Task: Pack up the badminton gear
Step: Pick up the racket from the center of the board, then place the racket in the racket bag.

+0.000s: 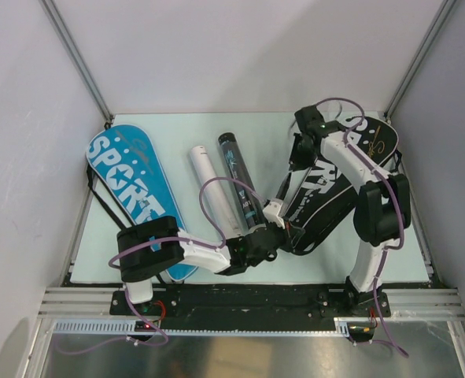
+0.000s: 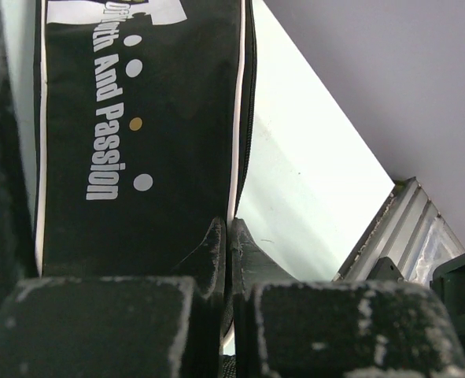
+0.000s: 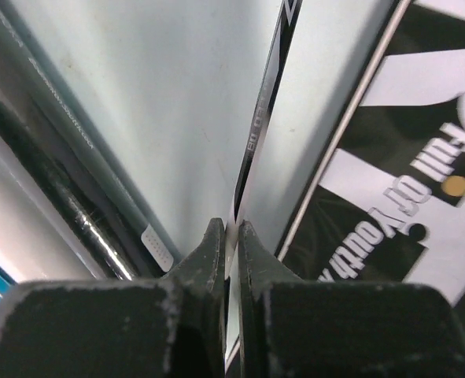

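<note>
Currently left gripper [image 2: 228, 230] pinches the black cover [image 2: 138, 197] edge, right gripper [image 3: 230, 230] the racket shaft [image 3: 253, 130] beside it; the thin shaft could twist free.

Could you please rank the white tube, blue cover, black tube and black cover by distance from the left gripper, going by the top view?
1. black cover, its edge pinched in the left gripper.
2. black tube, just to the left.
3. white tube, further left.
4. blue cover, far left.

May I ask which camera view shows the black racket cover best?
Top external: most of the black racket cover shows there, end to end. Both wrist views catch only close-up patches of its white lettering.
</note>
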Action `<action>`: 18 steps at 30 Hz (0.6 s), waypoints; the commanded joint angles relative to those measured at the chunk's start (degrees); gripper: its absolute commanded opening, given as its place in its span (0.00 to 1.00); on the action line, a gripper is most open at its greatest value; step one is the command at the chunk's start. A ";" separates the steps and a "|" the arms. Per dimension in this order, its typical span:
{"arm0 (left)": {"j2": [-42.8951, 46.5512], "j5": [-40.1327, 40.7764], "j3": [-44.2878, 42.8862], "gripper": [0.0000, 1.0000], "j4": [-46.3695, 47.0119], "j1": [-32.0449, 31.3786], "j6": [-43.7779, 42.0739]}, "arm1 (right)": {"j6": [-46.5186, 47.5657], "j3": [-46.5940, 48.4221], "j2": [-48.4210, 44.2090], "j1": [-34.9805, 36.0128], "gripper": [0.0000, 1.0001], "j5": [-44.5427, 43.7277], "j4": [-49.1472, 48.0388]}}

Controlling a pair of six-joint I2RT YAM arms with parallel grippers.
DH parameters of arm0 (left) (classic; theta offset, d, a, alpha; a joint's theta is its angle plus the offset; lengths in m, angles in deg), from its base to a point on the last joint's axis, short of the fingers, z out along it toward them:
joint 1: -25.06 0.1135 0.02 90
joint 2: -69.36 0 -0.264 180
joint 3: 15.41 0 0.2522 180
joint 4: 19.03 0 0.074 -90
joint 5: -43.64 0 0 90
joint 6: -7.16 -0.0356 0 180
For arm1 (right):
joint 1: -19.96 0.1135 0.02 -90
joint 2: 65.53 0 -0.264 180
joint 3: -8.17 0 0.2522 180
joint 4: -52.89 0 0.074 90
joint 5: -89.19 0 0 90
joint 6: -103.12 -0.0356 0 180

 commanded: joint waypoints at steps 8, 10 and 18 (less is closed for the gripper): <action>2.50 2.89 1.64 0.00 1.21 0.81 -0.11 | 3.86 1.78 -12.49 -3.91 0.00 -4.76 -11.33; 2.44 3.09 1.70 0.00 1.02 0.85 0.05 | 3.88 1.86 -14.64 -4.19 0.00 -4.76 -10.56; 3.11 2.81 1.42 0.00 -0.79 1.65 1.18 | 4.00 0.43 -26.67 -6.50 0.00 -3.72 -5.20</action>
